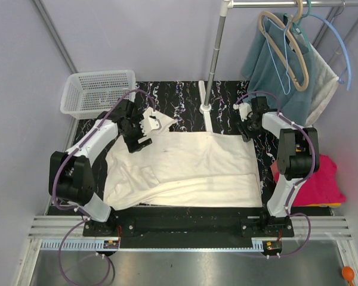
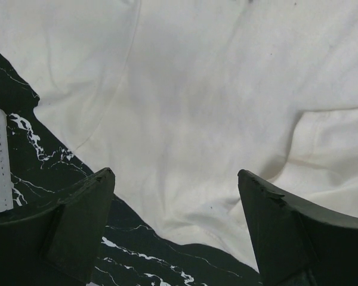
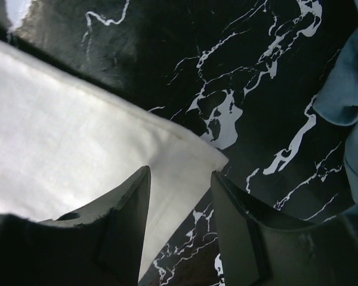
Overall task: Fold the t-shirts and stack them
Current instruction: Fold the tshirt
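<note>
hovering the left gripper (image 2: 176, 179) over the far-left part of the cream t-shirt (image 1: 185, 170), jaws standing wide apart, holding nothing. poising the right gripper (image 3: 180, 173) above the shirt's far-right corner, jaws parted, clamping nothing. lying spread across the middle of the black marbled desk (image 1: 185, 95), with a fold along the near edge. resting folded beside the right arm: pink t-shirt (image 1: 319, 179).

Robotics lab cell set up as a laundry corner, plain pale partition walls (image 1: 155, 36), left arm (image 1: 77, 173) and right arm (image 1: 295, 155) bolted to an aluminium rail (image 1: 53, 229), black marbled desk (image 1: 179, 98), clothes rack (image 1: 215, 53) with hangers (image 1: 298, 59), white mesh basket (image 1: 98, 74)
</note>
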`<state>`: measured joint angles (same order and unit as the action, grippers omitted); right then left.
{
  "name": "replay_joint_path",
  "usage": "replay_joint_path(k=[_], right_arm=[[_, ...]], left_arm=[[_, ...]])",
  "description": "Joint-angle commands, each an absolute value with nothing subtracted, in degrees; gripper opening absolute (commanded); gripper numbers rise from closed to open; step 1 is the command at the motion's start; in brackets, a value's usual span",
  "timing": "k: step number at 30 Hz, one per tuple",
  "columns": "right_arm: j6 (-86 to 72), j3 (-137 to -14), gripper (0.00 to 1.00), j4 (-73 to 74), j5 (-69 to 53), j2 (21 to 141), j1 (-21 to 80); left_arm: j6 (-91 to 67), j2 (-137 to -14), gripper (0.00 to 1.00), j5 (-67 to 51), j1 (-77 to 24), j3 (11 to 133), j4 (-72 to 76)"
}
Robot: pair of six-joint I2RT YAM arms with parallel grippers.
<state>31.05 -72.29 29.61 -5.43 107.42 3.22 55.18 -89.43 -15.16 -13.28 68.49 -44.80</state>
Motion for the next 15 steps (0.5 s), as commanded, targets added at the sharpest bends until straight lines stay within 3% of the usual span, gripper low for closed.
replay_joint_path(k=[1,15], right_arm=[[31.6,-76.4,0.54,29.2,-7.4,110.0,2.1],[34.3,-78.4,0.53,29.7,-8.6,112.6,0.4]], left_arm=[[53.8,-91.9,0.88,-17.8,-12.6,72.8,-43.6],[53.4,-96.6,0.88,-15.0,-12.4,75.9,-43.6]])
